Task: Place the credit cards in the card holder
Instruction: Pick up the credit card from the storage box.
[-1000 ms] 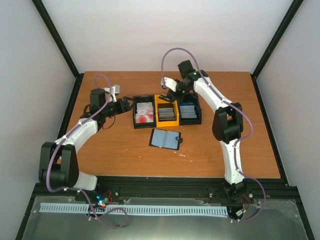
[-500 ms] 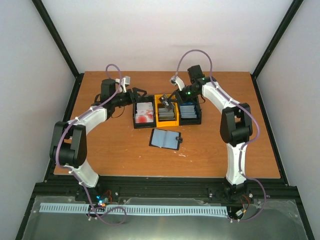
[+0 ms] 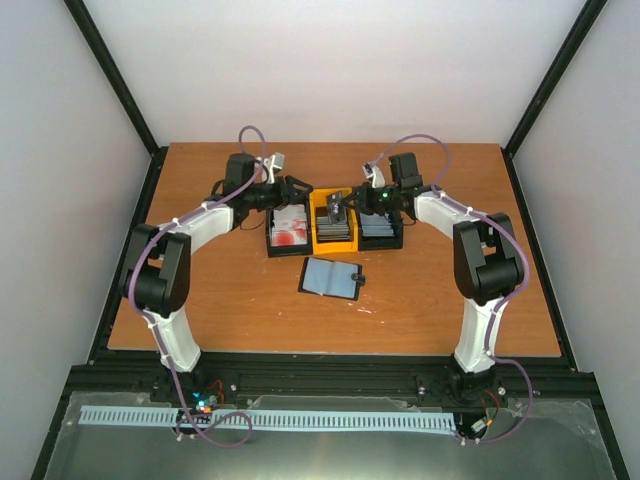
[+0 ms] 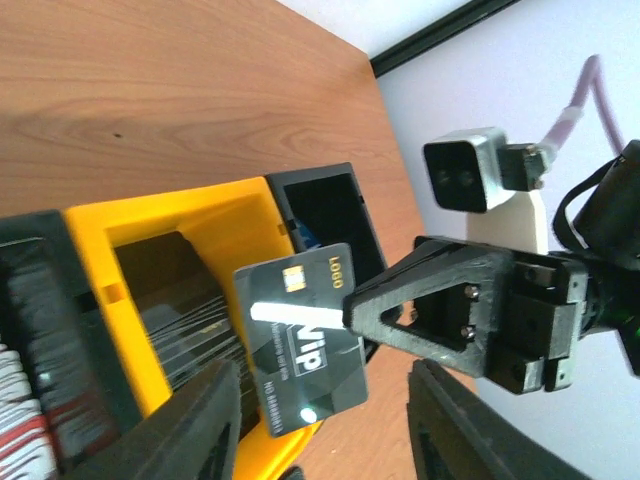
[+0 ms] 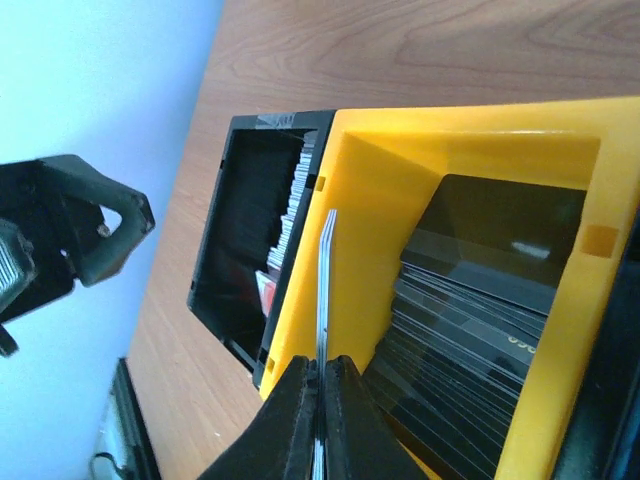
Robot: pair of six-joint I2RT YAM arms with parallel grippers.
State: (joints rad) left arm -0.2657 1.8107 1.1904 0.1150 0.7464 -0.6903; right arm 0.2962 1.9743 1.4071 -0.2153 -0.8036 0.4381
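Note:
My right gripper [image 3: 347,204] is shut on a dark grey credit card [image 3: 336,211] and holds it upright over the yellow bin [image 3: 319,240]. In the right wrist view the card [image 5: 323,280] is edge-on between my shut fingers [image 5: 293,420]. In the left wrist view the same card [image 4: 300,340] shows its "VIP" face, pinched by the right gripper [image 4: 360,318]. My left gripper [image 3: 299,190] is open and empty, facing the card from the left, close to it but apart; its fingers [image 4: 200,425] frame the card. The card holder [image 3: 330,278] lies open on the table, pale lining up.
Three bins stand in a row: a black one with white and red cards [image 3: 289,226], the yellow one with dark grey cards [image 5: 470,330], a black one with blue cards [image 3: 377,223]. Black frame posts edge the table.
My left gripper has swung right, from beside the bins to just behind the left bin. My right gripper has turned the dark card it holds above the yellow bin.

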